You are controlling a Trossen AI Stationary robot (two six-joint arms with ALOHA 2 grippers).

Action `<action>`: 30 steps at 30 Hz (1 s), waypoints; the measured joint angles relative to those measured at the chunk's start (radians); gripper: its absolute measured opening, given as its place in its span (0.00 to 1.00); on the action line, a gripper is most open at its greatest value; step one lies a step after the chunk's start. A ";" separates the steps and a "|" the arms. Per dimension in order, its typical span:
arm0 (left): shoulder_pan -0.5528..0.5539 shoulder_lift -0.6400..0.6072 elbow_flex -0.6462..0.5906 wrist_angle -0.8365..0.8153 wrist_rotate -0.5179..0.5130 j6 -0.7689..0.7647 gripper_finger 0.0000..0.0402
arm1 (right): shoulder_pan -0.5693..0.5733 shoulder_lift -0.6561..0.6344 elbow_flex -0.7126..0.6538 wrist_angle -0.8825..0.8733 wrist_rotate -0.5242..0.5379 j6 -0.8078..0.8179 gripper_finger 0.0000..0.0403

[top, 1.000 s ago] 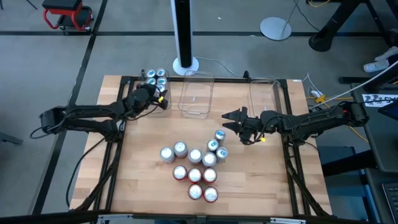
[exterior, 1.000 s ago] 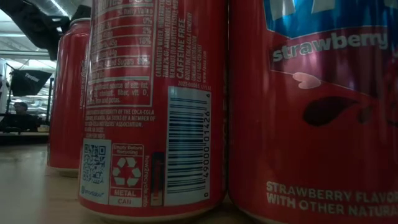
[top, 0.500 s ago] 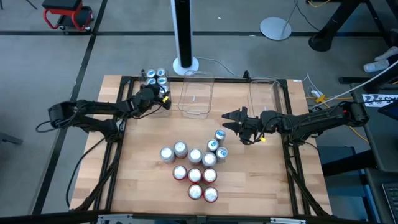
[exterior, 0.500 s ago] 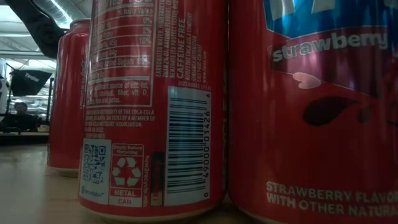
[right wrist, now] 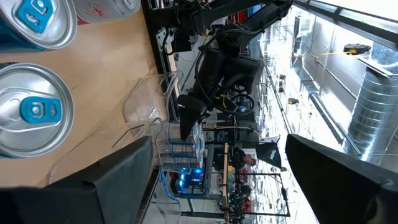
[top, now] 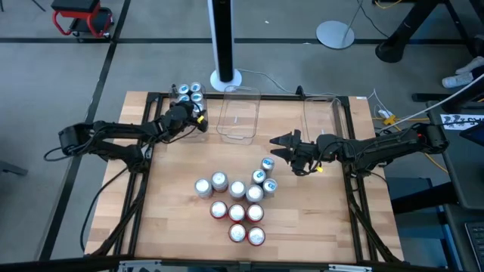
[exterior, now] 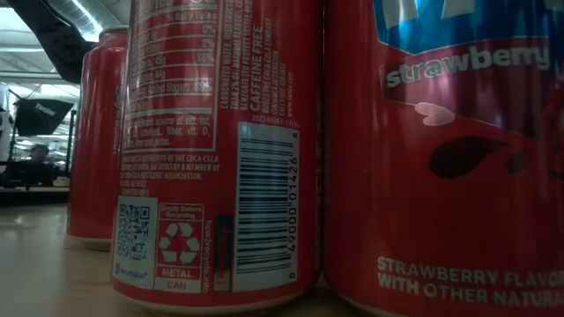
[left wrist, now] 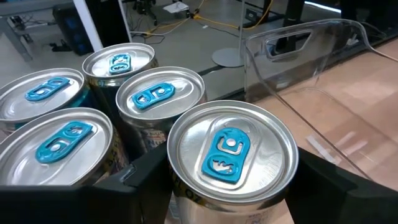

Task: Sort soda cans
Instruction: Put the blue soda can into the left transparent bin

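A soda can (left wrist: 230,155) with a silver top and a blue tab stands upright between the fingers of my left gripper (top: 193,115), which is part open around it at the table's far left. Several like cans (left wrist: 158,93) stand packed right beside it (top: 189,94). My right gripper (top: 283,143) hovers open right of the table's middle, with nothing between its fingers. Below it, a cluster of silver (top: 219,180), teal (top: 267,164) and red cans (top: 237,233) stands on the table. The low view is filled by red cans (exterior: 220,150). My left gripper is around the can's side wall (left wrist: 184,198) just below the rim, one finger on each side. The fingers come nearly level from the table's left, slanting slightly down. The can is upright. The can itself hides whether its base rests on anything.
Two clear plastic tubs (top: 239,113) (top: 321,112) stand at the far middle and far right; one tub's wall (left wrist: 311,68) rises close beside the can between my left gripper's fingers. A white pole base (top: 224,75) stands beyond the far edge. Bare wood lies along the near left.
My left gripper has moved a little toward the table's right and far edge and sunk slightly, coming up to the group of cans at the far left. It has been still for the last half second.
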 joint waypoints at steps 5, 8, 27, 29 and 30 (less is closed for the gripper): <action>0.001 0.000 0.000 0.006 -0.012 0.000 0.70 | 0.000 0.000 0.000 0.000 0.000 0.000 0.91; 0.001 0.000 0.000 0.006 -0.014 0.004 0.78 | 0.000 0.000 0.000 0.000 0.000 0.000 0.91; -0.016 -0.267 0.074 -0.285 -0.006 0.081 0.84 | 0.000 0.000 0.000 -0.002 0.000 0.002 0.91; -0.036 -0.304 0.089 -0.364 -0.004 0.078 0.84 | 0.000 0.000 0.000 -0.001 0.000 0.002 0.91; -0.047 -0.319 0.100 -0.410 -0.004 0.070 0.84 | 0.000 0.000 0.000 -0.001 0.000 0.002 0.91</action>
